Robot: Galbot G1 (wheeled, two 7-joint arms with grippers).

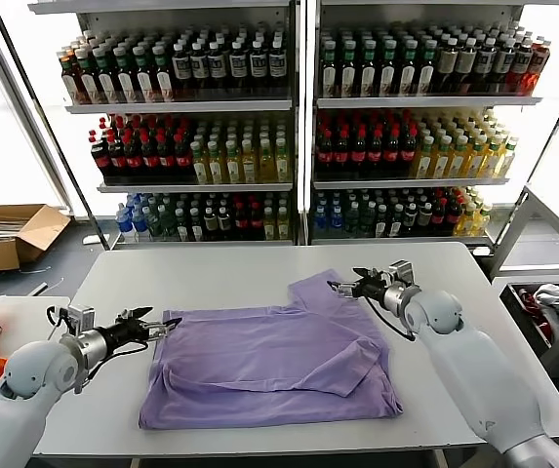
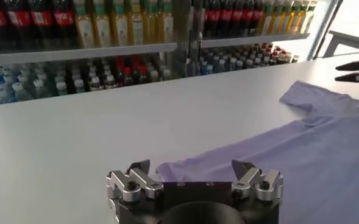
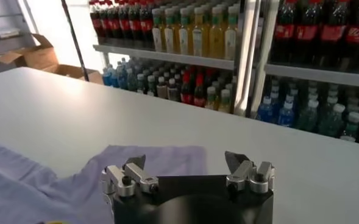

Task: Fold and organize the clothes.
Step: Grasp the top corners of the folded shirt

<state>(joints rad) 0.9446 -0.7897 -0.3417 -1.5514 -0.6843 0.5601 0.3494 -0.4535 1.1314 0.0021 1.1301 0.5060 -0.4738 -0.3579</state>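
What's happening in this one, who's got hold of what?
A two-armed robot is working on a lavender T-shirt lying plain side up on a white table in front of drink shelves. Nothing is gripped at this moment. The left gripper sits open at the shirt's left edge, and the right gripper sits open by the sleeve at the far right. The shirt looks partly folded, with one flap laid over its right side.

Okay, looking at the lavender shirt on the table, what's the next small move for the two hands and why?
Probably lower the right hand onto the sleeve beside it and close. Both hands are open and hold nothing; the T-shirt lies partly folded, that sleeve still sticking out toward the shelves. The left hand waits at the shirt's other edge.
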